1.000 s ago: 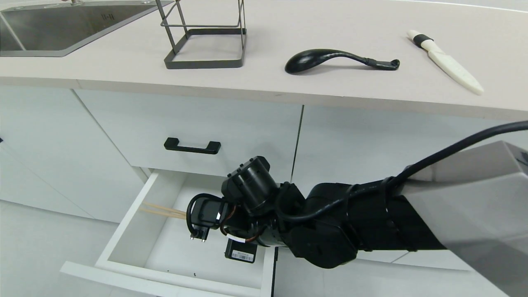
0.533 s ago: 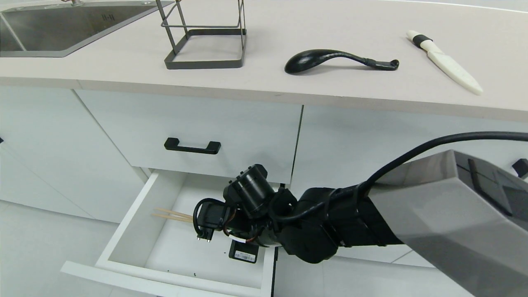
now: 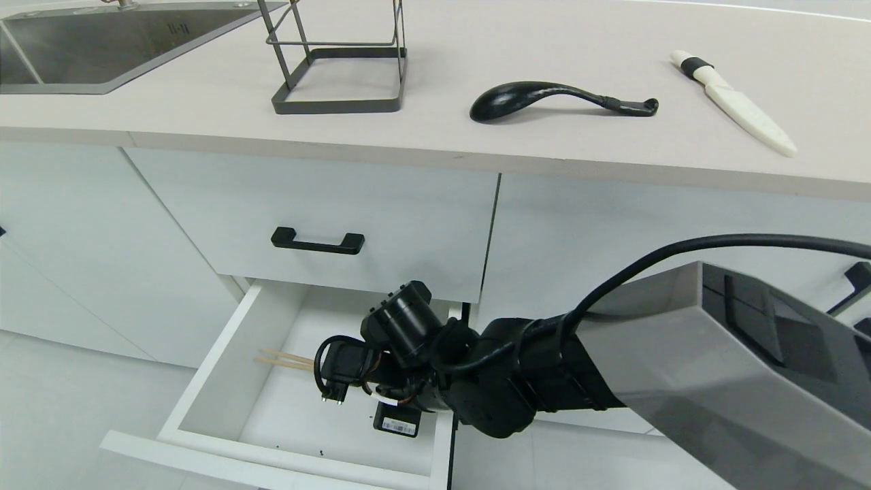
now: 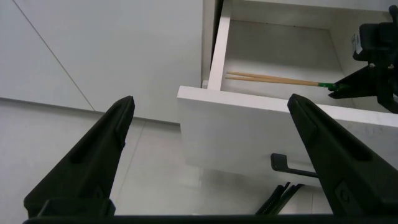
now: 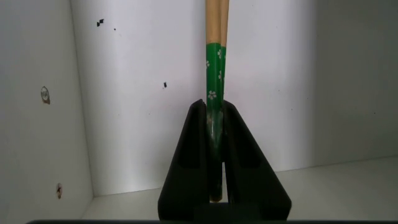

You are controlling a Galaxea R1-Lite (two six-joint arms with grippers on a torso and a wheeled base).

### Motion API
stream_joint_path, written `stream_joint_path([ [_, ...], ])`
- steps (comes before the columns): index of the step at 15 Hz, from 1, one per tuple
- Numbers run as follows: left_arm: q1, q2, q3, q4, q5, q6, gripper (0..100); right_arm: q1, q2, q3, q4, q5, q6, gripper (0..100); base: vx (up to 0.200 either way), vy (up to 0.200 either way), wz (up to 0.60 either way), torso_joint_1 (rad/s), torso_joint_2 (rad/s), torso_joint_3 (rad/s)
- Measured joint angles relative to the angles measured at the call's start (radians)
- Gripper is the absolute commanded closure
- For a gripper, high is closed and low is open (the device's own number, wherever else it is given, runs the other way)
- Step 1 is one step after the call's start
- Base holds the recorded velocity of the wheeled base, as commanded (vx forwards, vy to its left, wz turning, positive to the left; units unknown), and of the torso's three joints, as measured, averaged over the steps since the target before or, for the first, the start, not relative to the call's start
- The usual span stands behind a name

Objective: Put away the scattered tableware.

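A pair of wooden chopsticks (image 3: 284,359) with green flowered ends (image 5: 216,68) is held over the floor of the open white drawer (image 3: 201,385). My right gripper (image 5: 213,112) is shut on their green ends, inside the drawer. In the left wrist view the chopsticks (image 4: 273,79) lie across the drawer (image 4: 261,124), with the right gripper (image 4: 349,87) at one end. My left gripper (image 4: 211,102) stands open and holds nothing, low in front of the drawer. A black ladle (image 3: 544,99) and a white knife (image 3: 738,105) lie on the counter.
A dark wire rack (image 3: 337,75) and a steel sink (image 3: 95,44) are at the counter's back left. A closed drawer with a black handle (image 3: 317,241) sits just above the open one. A few dark specks dot the drawer floor (image 5: 137,93).
My right arm has sunk lower into the drawer, carrying the chopsticks down and slightly to the right. The ladle and the knife have stayed in place.
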Motion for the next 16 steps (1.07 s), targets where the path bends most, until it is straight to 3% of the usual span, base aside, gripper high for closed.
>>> stream_joint_path([
  [16, 0.0, 0.0, 0.0, 0.0, 0.0, 0.0, 0, 0.006, 0.113, -0.093, 0.003, -0.003, -0.006, 100, 0.0, 0.0, 0.0, 0.0, 0.0, 0.0],
])
